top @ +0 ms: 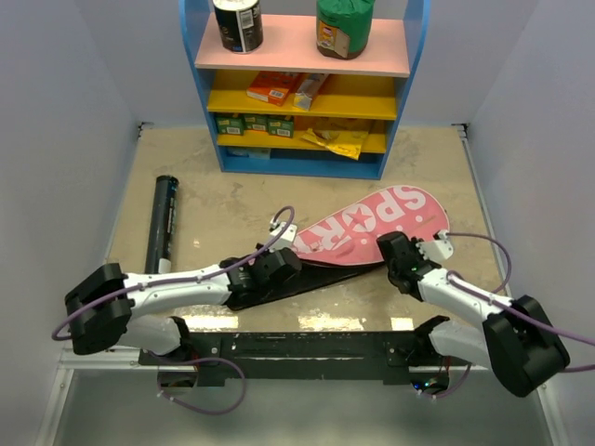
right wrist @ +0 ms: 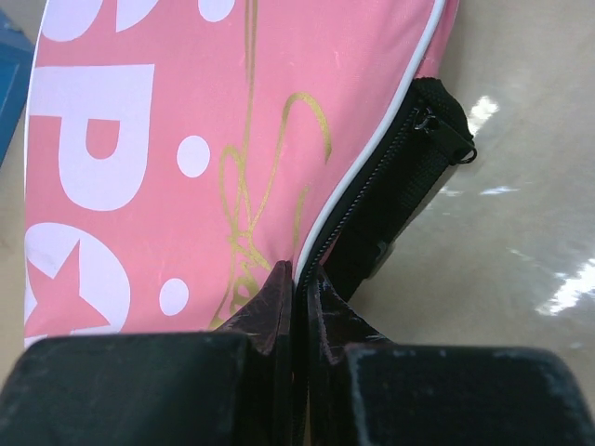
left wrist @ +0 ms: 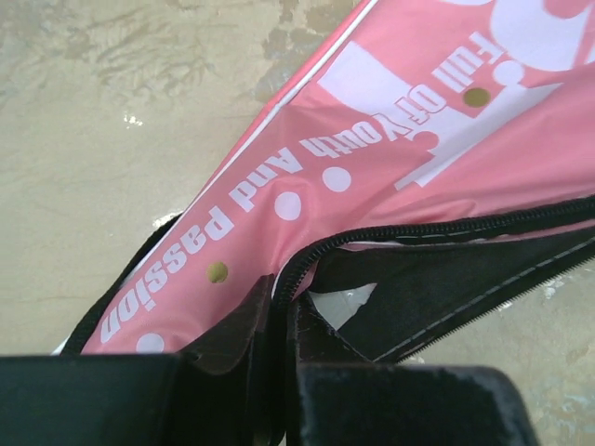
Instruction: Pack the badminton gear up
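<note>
1. I hold the pink racket bag [top: 372, 228] at both ends. The left gripper [left wrist: 284, 321] is clamped on fabric at the narrow end, where the zip [left wrist: 418, 230] gapes. The right gripper [right wrist: 296, 297] is pinched shut on the piped rim of the wide end, just beside the zip's stop.
2. The bag lies flat, its long axis running from my left jaws away and rightward to my right jaws.
3. The black tube [top: 163, 223] lies well apart from the bag's narrow end, outside it. My left arm is nearer, so I judge it fetches the tube.
4. I cannot see any rackets or shuttlecocks.
5. The pale, glossy tabletop [top: 232, 200] leaves room around the bag. The shelf unit [top: 302, 163] stands beyond its wide end.
</note>
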